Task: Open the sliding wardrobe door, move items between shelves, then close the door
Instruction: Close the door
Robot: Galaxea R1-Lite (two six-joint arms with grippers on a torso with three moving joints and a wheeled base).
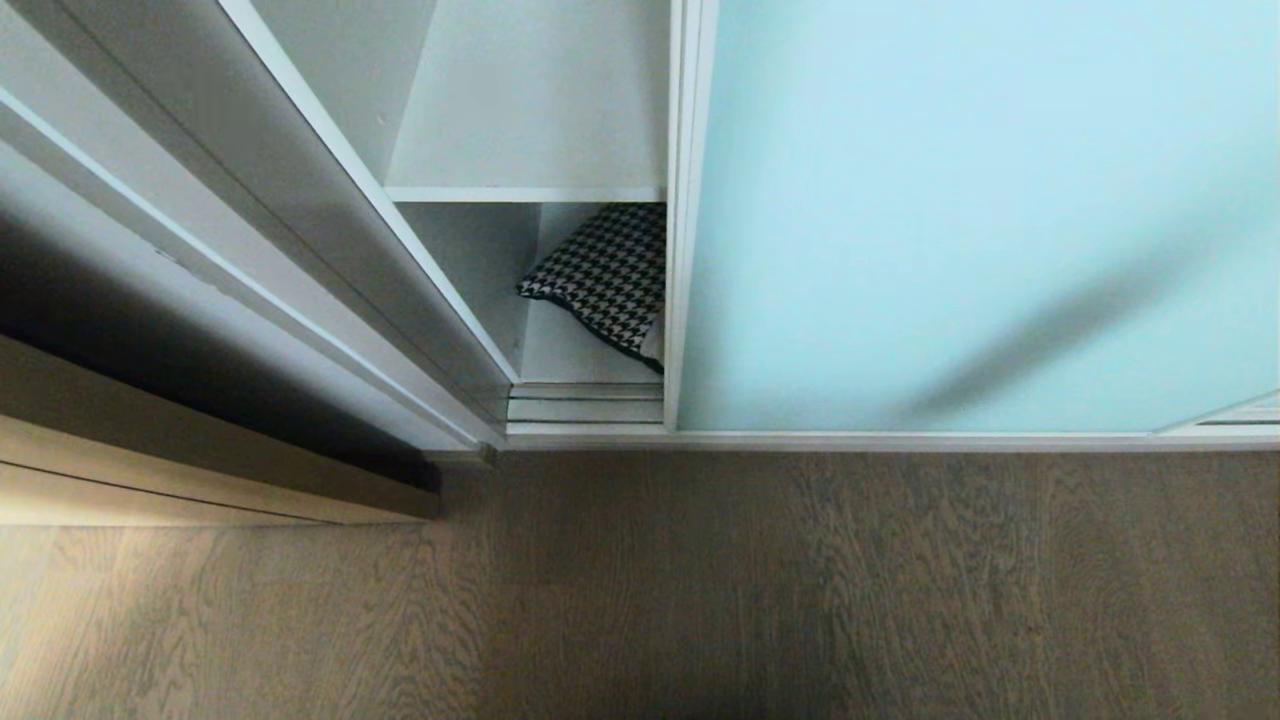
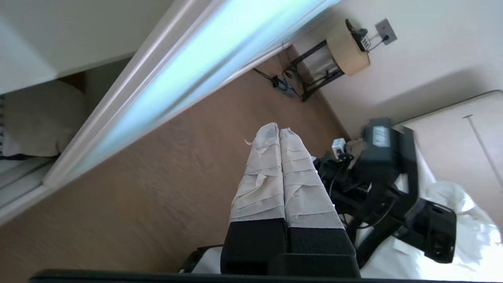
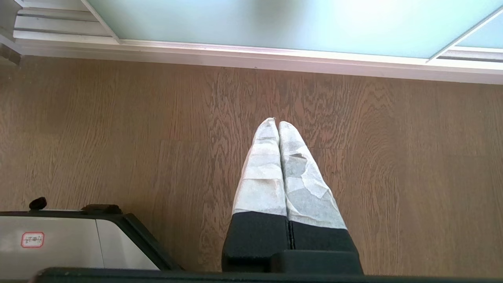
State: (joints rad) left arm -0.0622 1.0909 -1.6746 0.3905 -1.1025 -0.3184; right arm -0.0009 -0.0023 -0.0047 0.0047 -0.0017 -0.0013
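The sliding wardrobe door (image 1: 960, 220), frosted pale aqua glass in a thin white frame, covers most of the wardrobe and leaves a narrow gap at its left edge. Through the gap a houndstooth cushion (image 1: 605, 275) lies on the bottom white shelf (image 1: 560, 355), under an upper shelf (image 1: 530, 120) that looks bare. My left gripper (image 2: 279, 129) is shut and holds nothing, out over the floor, with the door's edge (image 2: 165, 78) to one side. Over the floor in front of the door's bottom rail (image 3: 251, 53), my right gripper (image 3: 277, 122) is shut and holds nothing. Neither arm shows in the head view.
A light wood cabinet (image 1: 180, 470) stands at the left beside the wardrobe's white side wall (image 1: 300, 230). Grey wood-grain floor (image 1: 700, 590) lies in front. The left wrist view shows a black stand (image 2: 393, 177), white fabric (image 2: 463, 220), and a side table with cables (image 2: 334, 59) by the wall.
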